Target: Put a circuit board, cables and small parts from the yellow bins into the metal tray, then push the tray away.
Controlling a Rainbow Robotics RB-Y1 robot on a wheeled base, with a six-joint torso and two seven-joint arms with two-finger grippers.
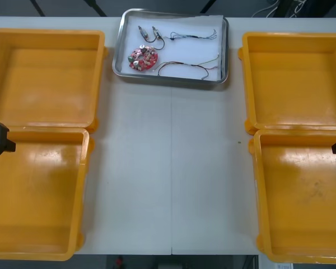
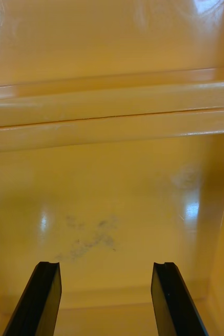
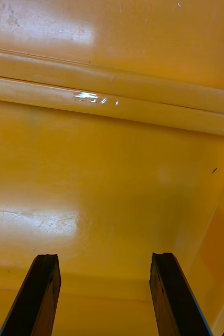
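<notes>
Tray [image 1: 226, 53] with circuit board [image 1: 143, 58] and cables [image 1: 186, 64] sits at the worktop's [image 1: 168, 168] far edge; left tool [image 3: 104, 257] and right tool [image 2: 107, 265] wide, empty, over near bins [image 1: 39, 190]; a hard push from me could send it over

The far metal tray [image 1: 182, 51] holds a circuit board [image 1: 143, 58], cables [image 1: 182, 63] and, seemingly, small metal parts [image 1: 144, 33].

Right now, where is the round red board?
In the front view the red board lies in the metal tray at the far edge of the table, left of the cables.
</notes>
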